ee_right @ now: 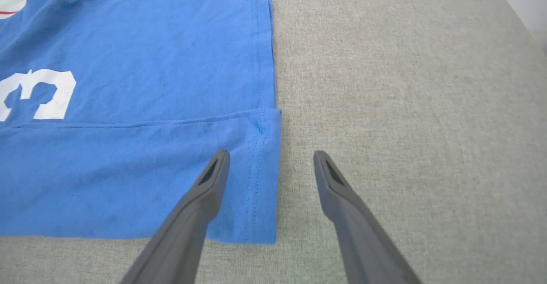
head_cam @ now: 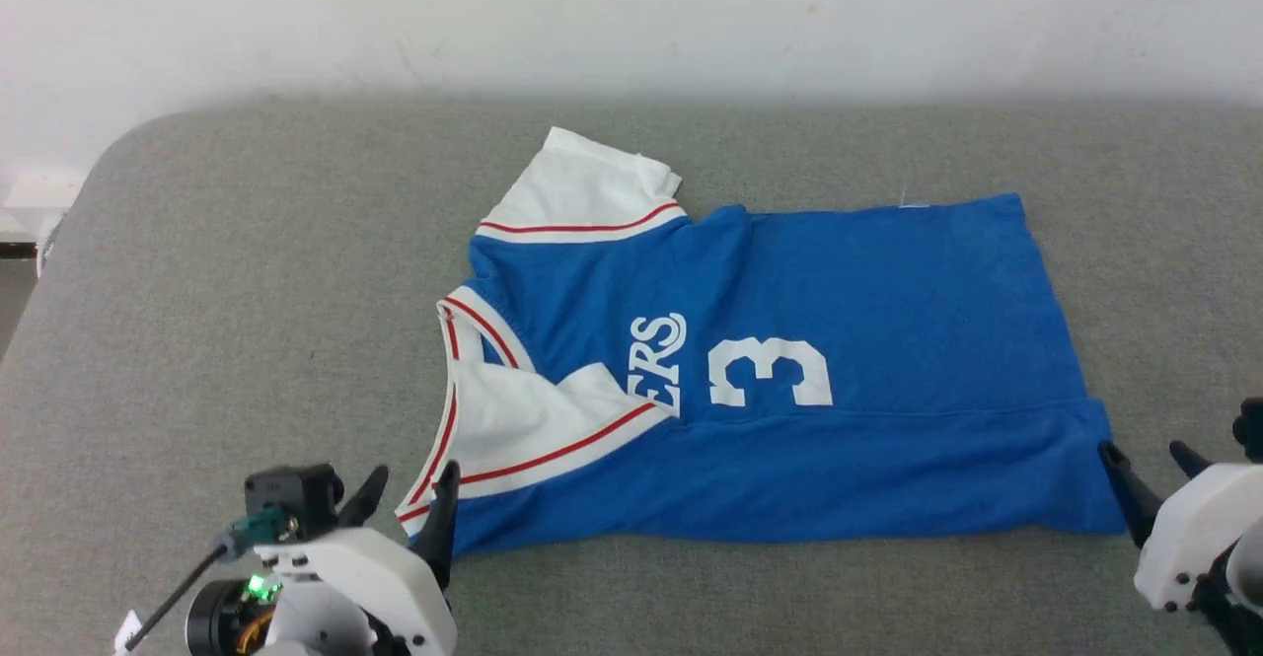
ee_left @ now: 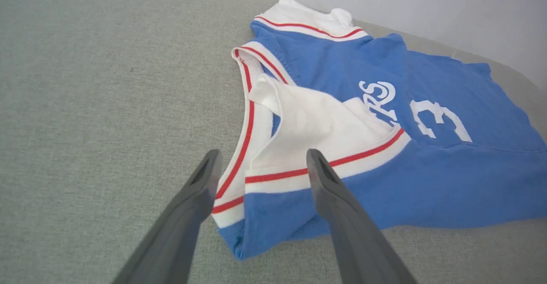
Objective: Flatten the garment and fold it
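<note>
Left gripper point(head_cam: 414, 483) sat at 7 o'clock in the head view, fingers spread wide and holding nothing. In its wrist view the fingertips straddled the near collar-side corner of the garment point(head_cam: 888, 321), with the striped trim between them. I couldn't tell whether they touched the cloth.

The jersey lay mid-worktop point(head_cam: 247, 291), chest up. Its long axis ran 9 to 3 o'clock, with the V-neck collar point(head_cam: 459, 340) at 9 and the hem point(head_cam: 1046, 281) at 3. The near long edge was turned over onto the chest along a crease point(head_cam: 888, 409). The near sleeve point(head_cam: 513, 419) lay folded in over the lettering, and the far sleeve point(head_cam: 582, 192) stuck out at 11 o'clock.

Right gripper point(head_cam: 1145, 459) sat at 4 o'clock, also spread and empty, at the near hem corner. In its wrist view one finger was over the blue cloth and the other over bare grey fabric.

Each arm was nearest its own end of the near edge, with the cloth lying toward 12 o'clock from both. The next fold likely needs both grippers to pinch these two corners. The far sleeve probably doesn't need tucking first.
</note>
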